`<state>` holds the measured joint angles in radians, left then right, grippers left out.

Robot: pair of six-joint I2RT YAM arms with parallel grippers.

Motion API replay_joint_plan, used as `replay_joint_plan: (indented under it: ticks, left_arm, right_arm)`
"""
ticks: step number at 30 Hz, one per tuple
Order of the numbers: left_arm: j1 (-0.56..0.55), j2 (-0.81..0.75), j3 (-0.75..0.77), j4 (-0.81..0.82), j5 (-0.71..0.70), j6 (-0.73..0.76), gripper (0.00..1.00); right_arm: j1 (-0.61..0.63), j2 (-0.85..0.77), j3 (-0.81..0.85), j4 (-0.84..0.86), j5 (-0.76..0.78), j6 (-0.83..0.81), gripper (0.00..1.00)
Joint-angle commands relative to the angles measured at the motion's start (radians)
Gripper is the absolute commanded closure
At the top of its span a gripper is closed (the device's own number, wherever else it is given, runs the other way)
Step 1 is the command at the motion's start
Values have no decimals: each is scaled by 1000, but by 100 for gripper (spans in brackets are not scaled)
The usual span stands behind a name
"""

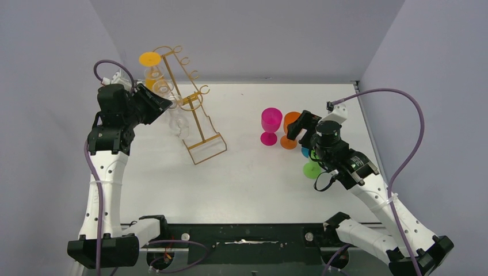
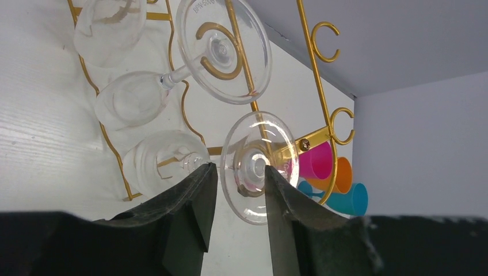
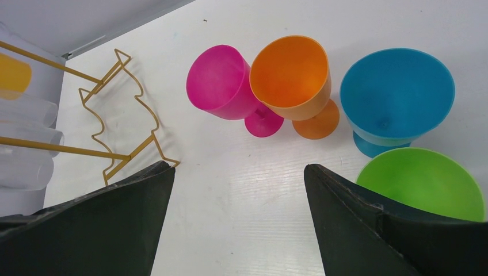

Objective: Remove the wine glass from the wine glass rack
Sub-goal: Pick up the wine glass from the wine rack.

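The gold wire wine glass rack [image 1: 198, 129] stands at the back left, also in the left wrist view [image 2: 313, 63]. Three clear wine glasses and an orange one [image 1: 151, 60] hang upside down on it. My left gripper [image 1: 167, 104] is at the rack's left side. In the left wrist view it [image 2: 236, 169] is partly open, its fingers [image 2: 195, 190] either side of the foot [image 2: 253, 138] of the lowest clear glass, whose bowl [image 2: 161, 161] lies to the left. My right gripper [image 1: 299, 123] is wide open and empty over the table [image 3: 239, 169].
A pink glass [image 1: 271, 123], an orange glass [image 1: 290, 122], a blue one [image 1: 305, 151] and a green one [image 1: 311, 169] stand on the table around the right gripper. Grey walls close the back and both sides.
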<state>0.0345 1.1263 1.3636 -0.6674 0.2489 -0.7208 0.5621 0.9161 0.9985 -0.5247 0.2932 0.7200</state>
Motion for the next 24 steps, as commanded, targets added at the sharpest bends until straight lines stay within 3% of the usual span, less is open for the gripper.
replay_joint_plan:
  ticks: [1, 8, 19, 24]
  left_arm:
    - [7, -18, 2, 81, 51, -10, 69]
    - [7, -26, -15, 78, 53, -12, 86]
    - [7, -38, -17, 75, 49, -48, 100]
    - [7, -53, -25, 89, 52, -94, 100]
  right_arm:
    - [-5, -2, 8, 49, -4, 9, 14]
    - [-5, -19, 2, 47, 2, 12, 14]
    - [-6, -14, 7, 40, 1, 19, 13]
    - [-5, -12, 11, 42, -1, 19, 13]
